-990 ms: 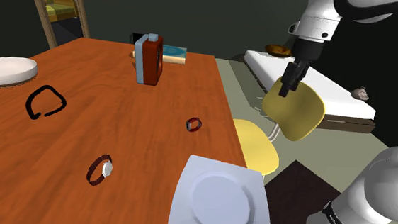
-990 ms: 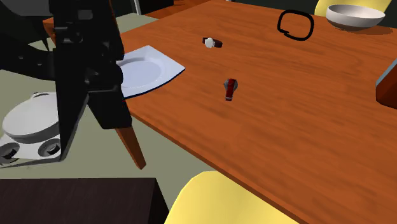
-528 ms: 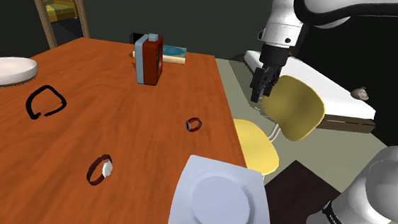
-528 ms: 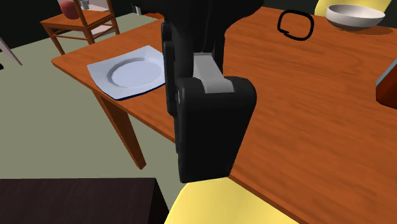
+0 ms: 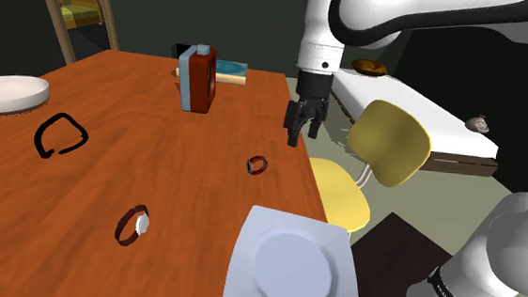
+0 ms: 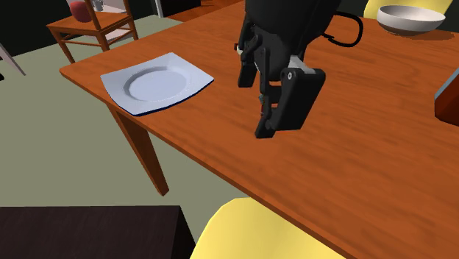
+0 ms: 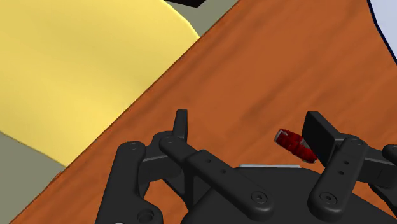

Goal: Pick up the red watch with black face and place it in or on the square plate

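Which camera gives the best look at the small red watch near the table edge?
The shoulder view: the small red watch lies whole on the brown wooden table, clear of the black tool. The wrist view catches its red strap beside one finger. In the second exterior view the tool stands in front of it.

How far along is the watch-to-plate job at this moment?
Done: nothing yet; the red watch lies on the table, and the square plate holds nothing. In hand: the open gripper hangs above the table edge close to the red watch, which in the wrist view sits between the fingers, close to the right one. Left: line up, grasp, lift and set it on the plate.
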